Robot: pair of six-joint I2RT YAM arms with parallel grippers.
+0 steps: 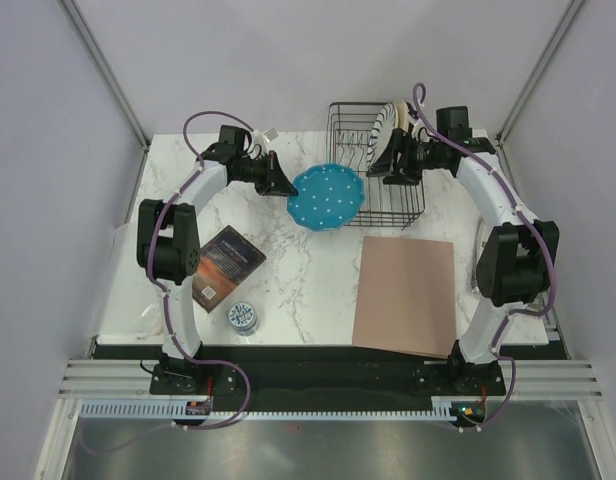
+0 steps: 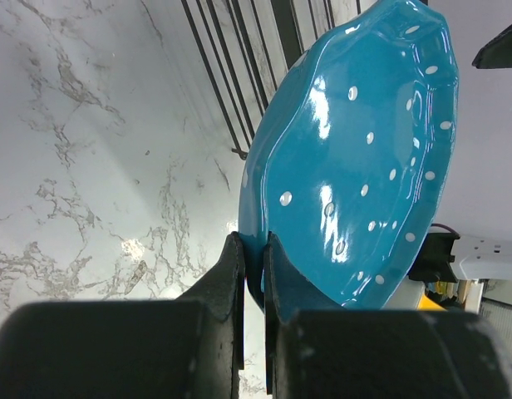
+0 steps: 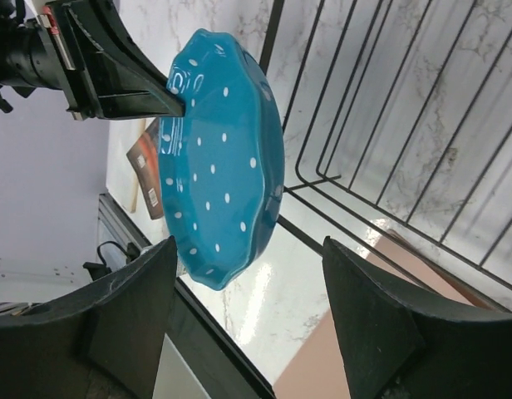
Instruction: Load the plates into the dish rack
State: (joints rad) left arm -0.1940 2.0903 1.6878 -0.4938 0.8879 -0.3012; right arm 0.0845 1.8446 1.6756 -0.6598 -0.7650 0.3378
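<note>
Left wrist: teal plate [image 2: 356,166] in left claw [image 2: 253,253].

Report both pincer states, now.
Left pincer: closed on the rim of the teal dotted plate.
Right pincer: open, holding nothing.

The teal plate [image 1: 328,197] is dotted with white, and the dish rack [image 1: 393,195] is formed of black wire. The table [image 1: 298,285] is veined grey on white, the mat [image 1: 405,295] is coloured pinkish brown, and the cup [image 1: 244,317] is patterned blue and white.
</note>
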